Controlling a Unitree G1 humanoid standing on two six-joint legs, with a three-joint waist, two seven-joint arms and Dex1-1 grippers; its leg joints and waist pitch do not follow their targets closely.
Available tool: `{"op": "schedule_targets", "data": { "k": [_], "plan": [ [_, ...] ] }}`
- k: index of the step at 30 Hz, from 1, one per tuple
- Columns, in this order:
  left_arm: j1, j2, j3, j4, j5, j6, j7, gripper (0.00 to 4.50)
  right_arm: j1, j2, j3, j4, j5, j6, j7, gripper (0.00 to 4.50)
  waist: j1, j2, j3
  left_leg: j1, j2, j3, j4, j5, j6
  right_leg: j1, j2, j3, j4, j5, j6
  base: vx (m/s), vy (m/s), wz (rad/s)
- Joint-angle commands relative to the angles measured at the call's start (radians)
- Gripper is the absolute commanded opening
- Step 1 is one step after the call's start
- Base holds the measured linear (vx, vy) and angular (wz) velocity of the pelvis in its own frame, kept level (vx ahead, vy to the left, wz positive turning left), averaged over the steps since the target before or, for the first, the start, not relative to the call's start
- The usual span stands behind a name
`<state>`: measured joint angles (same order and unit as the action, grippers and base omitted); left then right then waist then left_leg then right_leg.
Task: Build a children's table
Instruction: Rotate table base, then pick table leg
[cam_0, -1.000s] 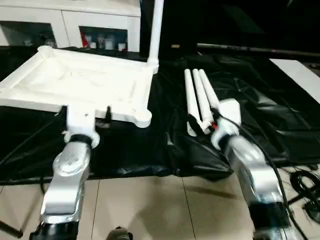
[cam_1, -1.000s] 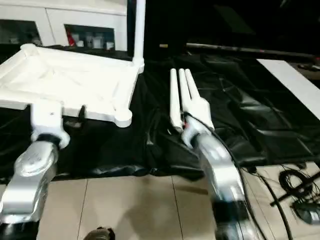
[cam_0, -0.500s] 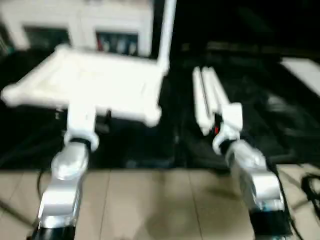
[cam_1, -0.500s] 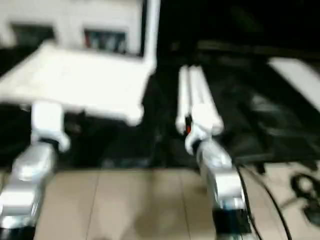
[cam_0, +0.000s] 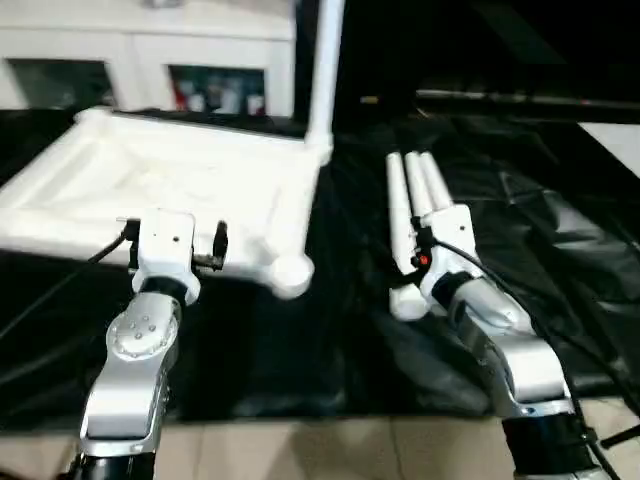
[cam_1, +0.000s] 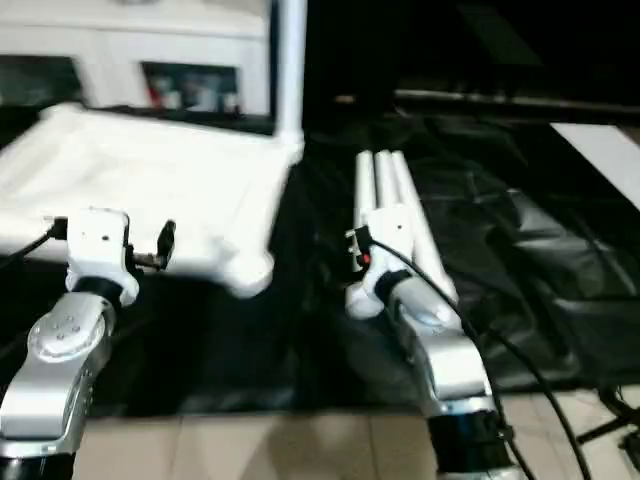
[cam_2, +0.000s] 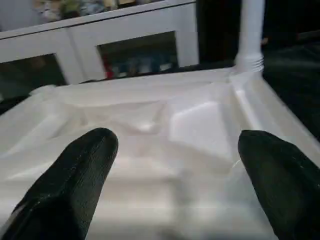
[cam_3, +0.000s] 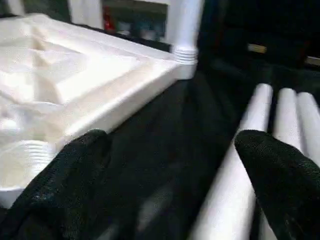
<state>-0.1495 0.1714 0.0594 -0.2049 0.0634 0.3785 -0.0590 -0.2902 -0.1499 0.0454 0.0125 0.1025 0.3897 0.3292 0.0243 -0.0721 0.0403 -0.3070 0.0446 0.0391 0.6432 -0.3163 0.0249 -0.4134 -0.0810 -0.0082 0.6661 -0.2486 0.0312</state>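
Left eye view: the right gripper (cam_0: 432, 262) has swung nearer the three loose legs (cam_0: 410, 215), fingers spread and empty; the left gripper (cam_0: 172, 243), equally empty, faces the top (cam_0: 170, 180). A leg pickup looks next.

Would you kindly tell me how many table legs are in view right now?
4. One upright leg stands in the far corner socket of the tabletop. Three loose legs lie side by side on the black sheet, ahead of the right arm. None seems hidden.
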Motion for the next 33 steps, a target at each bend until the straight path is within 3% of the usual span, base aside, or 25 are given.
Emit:
{"op": "schedule_targets", "data": {
  "k": [1, 2, 3, 4, 5, 6, 7, 8, 9, 10, 11, 12, 13, 14, 15, 16, 18, 19, 20, 21, 22, 24, 27, 31, 33],
  "plan": [
    [0.010, -0.006, -0.018, -0.025, 0.001, 0.010, 0.004, 4.50, -0.012, -0.008, 0.003, 0.004, -0.002, 0.020, 0.020, 4.45, 0.041, -0.037, -0.043, -0.097, -0.024, 0.015, -0.009, -0.039, 0.279, 0.151, -0.095, 0.091, -0.155, -0.058, 0.093, 0.155, -0.049, 0.77],
    [0.014, -0.003, -0.015, -0.029, 0.003, 0.013, 0.005, 4.50, -0.013, -0.001, -0.001, 0.006, 0.012, 0.034, 0.024, 4.45, 0.059, -0.019, -0.044, -0.089, 0.015, 0.017, 0.106, -0.055, 0.166, 0.174, -0.202, 0.098, -0.202, -0.339, 0.041, 0.165, -0.045, 0.59],
    [0.018, 0.000, -0.013, -0.033, 0.005, 0.016, 0.005, 4.50, -0.015, 0.000, 0.001, 0.007, 0.014, 0.036, 0.026, 4.45, 0.057, -0.019, -0.046, -0.097, 0.029, 0.029, 0.101, -0.005, 0.044, 0.205, -0.142, 0.132, -0.178, -0.411, -0.163, 0.165, -0.045, 0.59],
    [0.025, 0.007, -0.004, -0.040, 0.001, 0.012, -0.002, 4.50, -0.019, 0.003, 0.006, 0.011, 0.004, 0.042, 0.009, 4.45, 0.081, 0.006, -0.039, -0.118, 0.059, 0.022, 0.084, 0.080, 0.019, 0.232, -0.152, 0.132, -0.171, -0.218, -0.321, 0.244, -0.057, 0.21],
    [0.027, 0.011, -0.001, -0.041, 0.000, 0.013, -0.006, 4.50, -0.023, 0.003, 0.008, 0.013, 0.000, 0.047, 0.000, 4.45, 0.089, 0.021, -0.040, -0.121, 0.083, 0.013, 0.071, 0.128, -0.001, 0.229, -0.160, 0.128, -0.164, -0.079, -0.380, 0.253, -0.007, 0.09],
    [0.028, 0.023, 0.003, -0.041, 0.003, 0.022, -0.013, 4.50, -0.030, 0.006, 0.009, 0.015, -0.006, 0.059, -0.018, 4.45, 0.092, 0.052, -0.039, -0.134, 0.121, 0.004, -0.005, 0.274, -0.022, 0.217, -0.109, 0.066, -0.124, 0.198, -0.402, 0.253, -0.007, 0.09],
    [0.029, 0.030, 0.007, -0.038, 0.000, 0.022, -0.022, 4.50, -0.035, 0.008, 0.007, 0.010, -0.005, 0.078, -0.027, 4.45, 0.093, 0.072, -0.057, -0.111, 0.130, 0.009, -0.057, 0.406, -0.018, 0.205, -0.046, 0.018, -0.078, 0.316, -0.346, 0.156, 0.041, 0.06],
    [0.029, 0.039, 0.008, -0.035, -0.005, 0.017, -0.034, 4.50, -0.042, 0.011, 0.000, 0.007, 0.001, 0.098, -0.033, 4.45, 0.059, 0.109, -0.089, 0.036, 0.183, -0.062, -0.028, 0.890, 0.095, 0.053, 0.059, -0.046, 0.038, 0.342, -0.173, 0.102, 0.041, -0.03],
    [0.028, 0.054, 0.008, -0.031, -0.024, 0.005, -0.068, 4.50, -0.058, 0.010, -0.019, 0.003, 0.031, 0.152, -0.028, 4.45, 0.052, 0.098, -0.100, 0.127, 0.240, -0.133, 0.022, 1.526, 0.143, -0.034, -0.003, 0.004, 0.026, 0.158, 0.005, 0.102, 0.041, -0.03],
    [0.027, 0.056, 0.008, -0.031, -0.028, 0.004, -0.075, 4.50, -0.061, 0.010, -0.024, 0.002, 0.040, 0.164, -0.026, 4.45, 0.069, 0.096, -0.091, 0.094, 0.185, -0.105, 0.030, 1.720, 0.079, -0.039, -0.008, 0.015, -0.003, 0.244, 0.076, 0.061, 0.059, -0.04],
    [0.024, 0.068, 0.007, -0.027, -0.050, 0.005, -0.114, 4.50, -0.078, 0.013, -0.046, 0.004, 0.058, 0.220, -0.034, 4.45, 0.079, 0.081, -0.082, 0.036, 0.109, -0.041, -0.004, 1.513, -0.010, -0.004, 0.026, 0.000, -0.054, 0.316, 0.057, -0.087, 0.089, 0.13],
    [0.022, 0.081, -0.001, -0.022, -0.058, 0.000, -0.143, 4.50, -0.093, 0.010, -0.057, 0.013, 0.050, 0.259, -0.057, 4.45, 0.079, 0.066, -0.076, 0.020, 0.080, -0.011, -0.013, 1.306, -0.051, 0.006, 0.026, 0.000, -0.083, 0.354, 0.028, -0.087, 0.089, 0.13],
    [0.018, 0.097, -0.010, -0.015, -0.066, -0.007, -0.170, 4.50, -0.110, 0.008, -0.068, 0.027, 0.035, 0.297, -0.084, 4.45, 0.074, 0.032, -0.064, -0.015, 0.054, 0.027, -0.027, 0.852, -0.073, 0.036, -0.007, 0.016, -0.093, 0.396, -0.030, -0.140, 0.055, 0.26],
    [0.018, 0.113, -0.019, -0.011, -0.067, -0.016, -0.190, 4.50, -0.122, 0.004, -0.078, 0.033, 0.021, 0.306, -0.104, 4.45, 0.080, 0.029, -0.058, -0.032, 0.059, 0.041, -0.037, 0.639, -0.060, 0.044, -0.027, 0.028, -0.100, 0.361, -0.057, -0.076, -0.011, 0.21],
    [0.018, 0.121, -0.025, -0.009, -0.068, -0.020, -0.201, 4.50, -0.127, 0.002, -0.084, 0.033, 0.013, 0.307, -0.115, 4.45, 0.082, 0.038, -0.058, -0.058, 0.084, 0.042, -0.066, 0.341, -0.054, 0.073, -0.058, 0.038, -0.105, 0.213, -0.117, -0.076, -0.011, 0.21],
    [0.017, 0.127, -0.026, -0.007, -0.077, -0.019, -0.216, 4.50, -0.135, 0.000, -0.093, 0.037, 0.008, 0.327, -0.130, 4.45, 0.083, 0.037, -0.052, -0.056, 0.107, 0.043, -0.086, 0.154, -0.071, 0.072, -0.066, 0.037, -0.111, 0.087, -0.159, -0.059, -0.056, 0.08],
    [0.008, 0.149, -0.033, -0.004, -0.101, -0.005, -0.263, 4.50, -0.163, -0.013, -0.109, 0.047, -0.019, 0.392, -0.172, 4.45, 0.073, 0.047, -0.041, -0.046, 0.125, 0.053, -0.107, -0.048, -0.095, 0.057, -0.056, 0.029, -0.116, -0.102, -0.195, -0.082, -0.070, 0.07],
    [0.008, 0.149, -0.033, -0.004, -0.101, -0.005, -0.263, 4.50, -0.163, -0.013, -0.109, 0.047, -0.019, 0.392, -0.172, 4.45, 0.064, 0.048, -0.037, -0.044, 0.136, 0.060, -0.117, -0.169, -0.113, 0.049, -0.053, 0.025, -0.123, -0.214, -0.184, -0.091, -0.058, 0.07],
    [0.003, 0.155, -0.036, -0.007, -0.111, 0.007, -0.279, 4.50, -0.173, -0.012, -0.114, 0.042, -0.018, 0.419, -0.179, 4.45, 0.059, 0.050, -0.034, -0.042, 0.140, 0.060, -0.119, -0.215, -0.122, 0.044, -0.054, 0.024, -0.125, -0.257, -0.174, -0.087, -0.050, 0.03],
    [-0.009, 0.167, -0.044, -0.010, -0.124, 0.016, -0.312, 4.50, -0.200, -0.013, -0.120, 0.032, -0.029, 0.506, -0.209, 4.45, 0.054, 0.048, -0.033, -0.041, 0.141, 0.064, -0.122, -0.262, -0.133, 0.039, -0.053, 0.023, -0.132, -0.323, -0.152, -0.087, -0.050, 0.03],
    [-0.010, 0.169, -0.045, -0.010, -0.125, 0.017, -0.317, 4.50, -0.204, -0.015, -0.120, 0.030, -0.030, 0.520, -0.212, 4.45, 0.052, 0.048, -0.035, -0.041, 0.143, 0.066, -0.122, -0.270, -0.141, 0.037, -0.053, 0.022, -0.134, -0.354, -0.134, -0.080, -0.046, 0.02],
    [-0.026, 0.181, -0.061, -0.011, -0.147, 0.035, -0.367, 4.50, -0.235, -0.032, -0.111, 0.024, -0.037, 0.638, -0.224, 4.45, 0.053, 0.045, -0.035, -0.043, 0.143, 0.066, -0.124, -0.261, -0.145, 0.035, -0.054, 0.023, -0.137, -0.377, -0.112, -0.072, -0.041, 0.01],
    [-0.030, 0.218, -0.103, -0.044, -0.184, 0.061, -0.457, 4.50, -0.266, -0.022, -0.150, 0.044, -0.024, 0.745, -0.251, 4.45, 0.054, 0.043, -0.034, -0.046, 0.145, 0.068, -0.125, -0.254, -0.153, 0.031, -0.055, 0.023, -0.140, -0.411, -0.098, -0.020, -0.013, 0.01],
    [-0.030, 0.254, -0.134, -0.096, -0.236, 0.095, -0.546, 4.50, -0.276, -0.020, -0.156, 0.098, 0.009, 0.831, -0.216, 4.45, 0.058, 0.044, -0.038, -0.046, 0.147, 0.074, -0.125, -0.226, -0.158, 0.026, -0.053, 0.024, -0.134, -0.367, -0.111, 0.000, 0.000, 0.00],
    [-0.030, 0.266, -0.142, -0.107, -0.238, 0.101, -0.566, 4.50, -0.279, -0.017, -0.144, 0.113, 0.010, 0.879, -0.209, 4.45, 0.058, 0.037, -0.041, -0.053, 0.149, 0.076, -0.125, -0.180, -0.157, 0.033, -0.052, 0.022, -0.128, -0.312, -0.123, 0.000, 0.000, 0.00]
  ]
}}
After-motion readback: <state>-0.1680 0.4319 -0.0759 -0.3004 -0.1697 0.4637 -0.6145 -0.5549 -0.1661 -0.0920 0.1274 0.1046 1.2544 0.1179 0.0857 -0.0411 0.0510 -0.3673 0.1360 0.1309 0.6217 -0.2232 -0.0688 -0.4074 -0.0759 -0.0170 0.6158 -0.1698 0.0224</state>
